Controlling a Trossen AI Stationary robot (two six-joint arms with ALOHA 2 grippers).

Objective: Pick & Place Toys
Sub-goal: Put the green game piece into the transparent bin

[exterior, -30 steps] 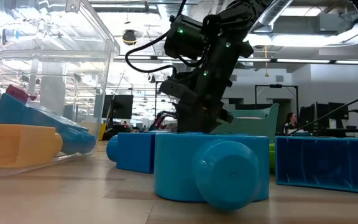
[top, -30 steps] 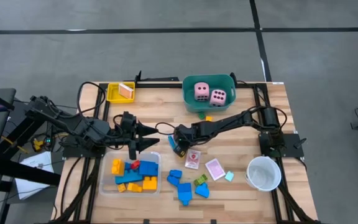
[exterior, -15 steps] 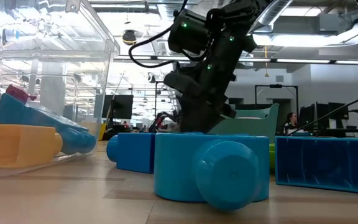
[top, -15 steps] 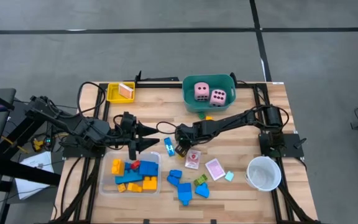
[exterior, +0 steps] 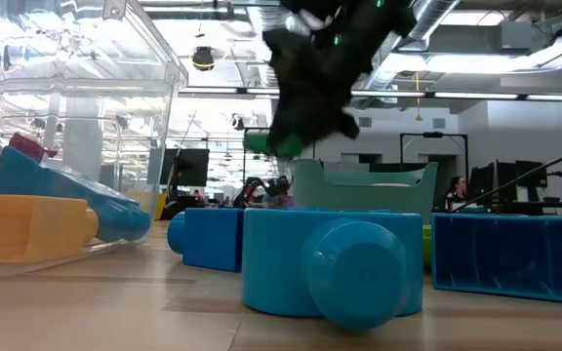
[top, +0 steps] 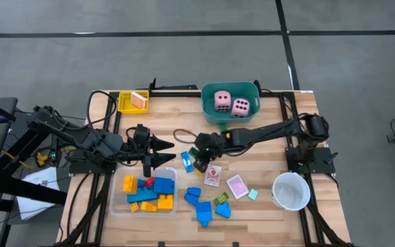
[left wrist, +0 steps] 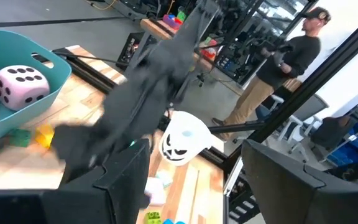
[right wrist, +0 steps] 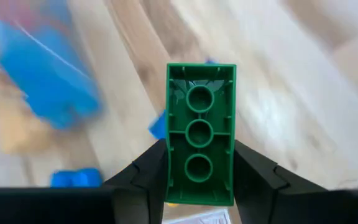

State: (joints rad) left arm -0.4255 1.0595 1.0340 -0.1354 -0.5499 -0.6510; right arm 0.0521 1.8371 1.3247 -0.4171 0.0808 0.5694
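Right wrist view: a green block [right wrist: 201, 160] is seen clamped lengthwise between the two dark fingers of the right gripper [right wrist: 199, 180], its hollow underside with three round sockets turned to the camera. The block is judged light, rigid and smooth-walled, so a firm pinch across the two long flat walls is suited; little force should be needed, though the slick plastic could twist if only a corner were caught. In the high view the right gripper [top: 200, 152] is held above the middle of the bench [top: 266, 152], and in the low view the green block [exterior: 273, 143] is carried clear of the surface.

The left gripper [top: 164, 151] is parked just beside it, near the clear tray [top: 118, 203], with its fingers spread and nothing between them.

Open room is limited. A small blue block [top: 186, 161] lies just beside the right gripper, pink-white cards [top: 213, 175] lie near it toward the front, and a cluster of blue blocks [top: 201, 206] sits by the front edge. The clear tray already holds blue, yellow and red blocks, while the teal tub [top: 207, 108] holds the two pink dice [top: 231, 103]. A path toward the tray passes close to the left gripper, so a raised carry is judged safer. The white cup [top: 291, 190] stands well apart.
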